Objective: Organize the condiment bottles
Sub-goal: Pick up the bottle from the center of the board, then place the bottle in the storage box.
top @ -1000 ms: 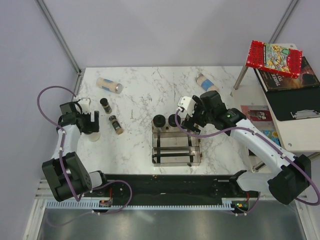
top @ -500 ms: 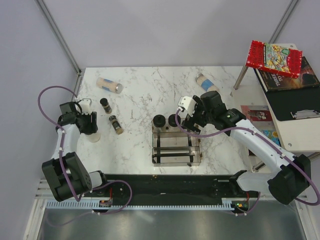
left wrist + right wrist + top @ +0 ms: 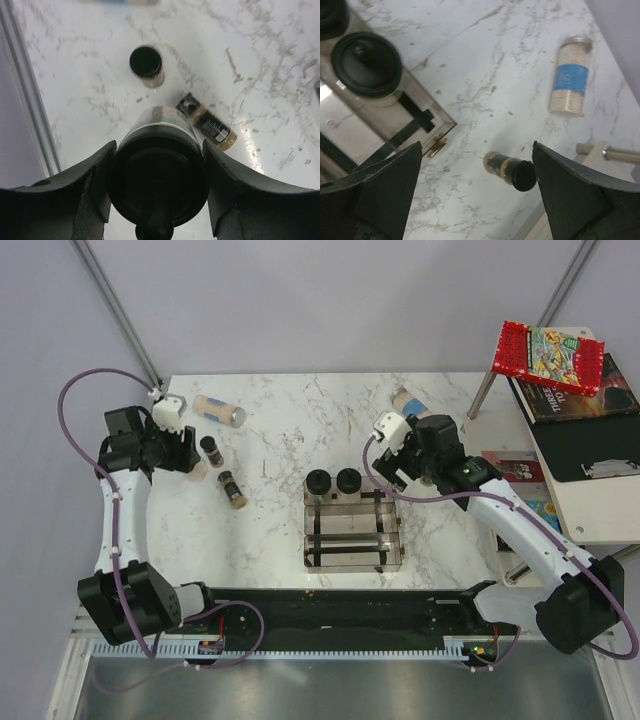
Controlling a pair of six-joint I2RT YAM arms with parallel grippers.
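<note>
My left gripper (image 3: 157, 175) is shut on a wide black-lidded jar (image 3: 159, 165), held above the table at the left (image 3: 178, 452). Below it a slim dark-capped spice bottle (image 3: 146, 65) stands upright, and another (image 3: 207, 122) lies on its side. My right gripper (image 3: 477, 187) hangs open over a third spice bottle (image 3: 509, 171), which stands upright between the fingers' lines, untouched. Two black-lidded jars (image 3: 319, 482) (image 3: 348, 480) stand in the back compartment of the clear rack (image 3: 352, 540). Beige blue-labelled bottles lie at back left (image 3: 218, 410) and back right (image 3: 569, 82).
The rack's corner (image 3: 432, 122) lies just left of my right gripper. A metal table leg (image 3: 482, 392) and a side shelf with books (image 3: 560, 365) stand at the right. The table's metal rim (image 3: 30, 100) runs along the left.
The left gripper has shut on the black-lidded jar and lifted it toward the back. The right gripper, still open, has moved back and right, away from the rack.
</note>
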